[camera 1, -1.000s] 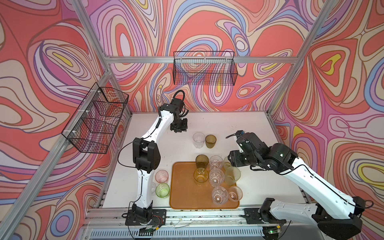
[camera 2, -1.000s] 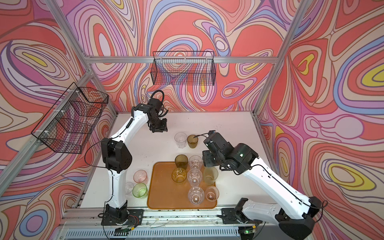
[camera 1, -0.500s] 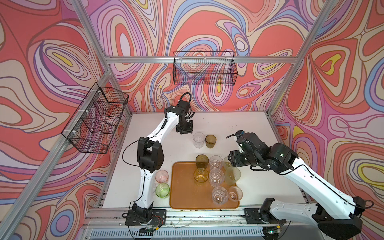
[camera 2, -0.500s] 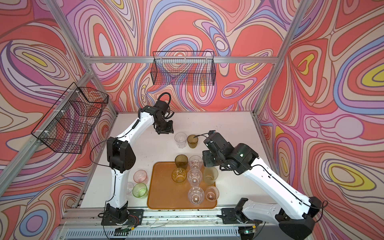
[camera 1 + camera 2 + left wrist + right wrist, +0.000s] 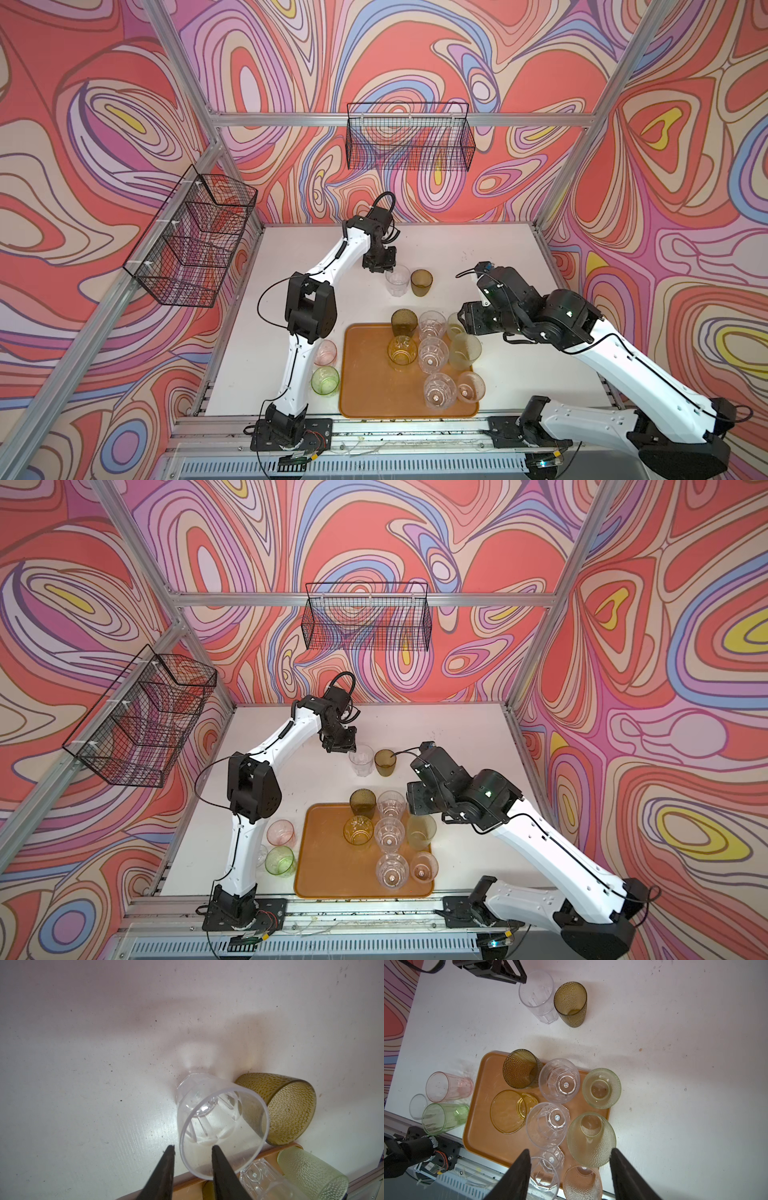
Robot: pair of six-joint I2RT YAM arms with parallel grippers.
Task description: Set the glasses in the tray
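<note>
Left pincer (image 5: 192,1147) is part open and straddles the near rim of the clear tumbler (image 5: 224,1118). One finger is outside the wall and the other over the mouth, with a gap on both sides, so nothing is gripped (I can't tell how deep it sits). That tumbler stands upright on the counter (image 5: 478,249) behind the tray (image 5: 365,374), with the olive tumbler (image 5: 288,1105) just beside it. Both are off the tray.

Right pincer (image 5: 569,1151) is part open and empty, hovering over the tray's right side above a pale green tumbler (image 5: 591,1138).

The tray sits at the counter's front edge. I count eight glasses on it, packed toward the right: olive-brown glass (image 5: 403,322), amber glass (image 5: 402,351), three clear, two pale green, and a pinkish glass (image 5: 470,386) at the front right corner.

On the counter left of the tray, by the left arm: pink tumbler (image 5: 325,352), bright green tumbler (image 5: 325,380), and a small clear glass (image 5: 418,1106) beside them.
</note>
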